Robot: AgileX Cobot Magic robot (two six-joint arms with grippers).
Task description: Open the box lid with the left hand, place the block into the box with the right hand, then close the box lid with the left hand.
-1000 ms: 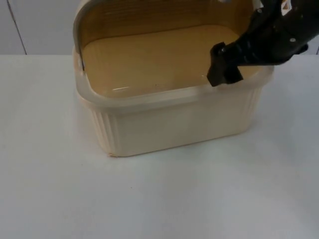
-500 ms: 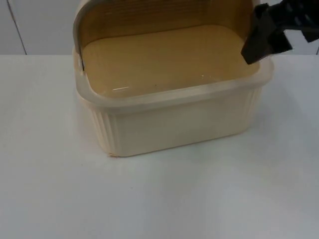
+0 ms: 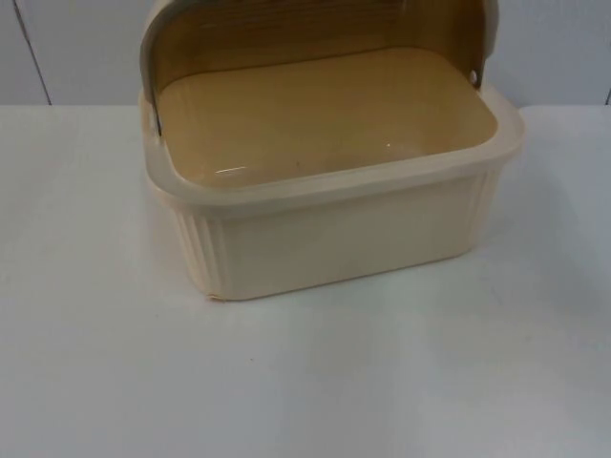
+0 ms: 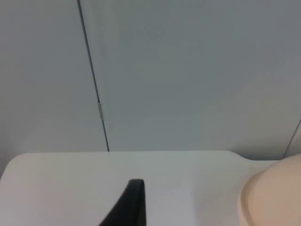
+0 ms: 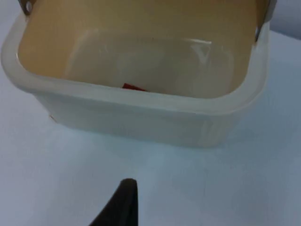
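A cream box [image 3: 334, 239] sits on the white bench [image 3: 305, 382] with its lid [image 3: 315, 29] swung up behind it and a red block [image 5: 134, 87] inside, partly hidden by the near rim.

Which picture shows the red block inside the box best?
The right wrist view: a bit of the red block peeks over the near wall of the open box. In the top view that wall hides the box's floor. The left wrist view catches just the box's edge.
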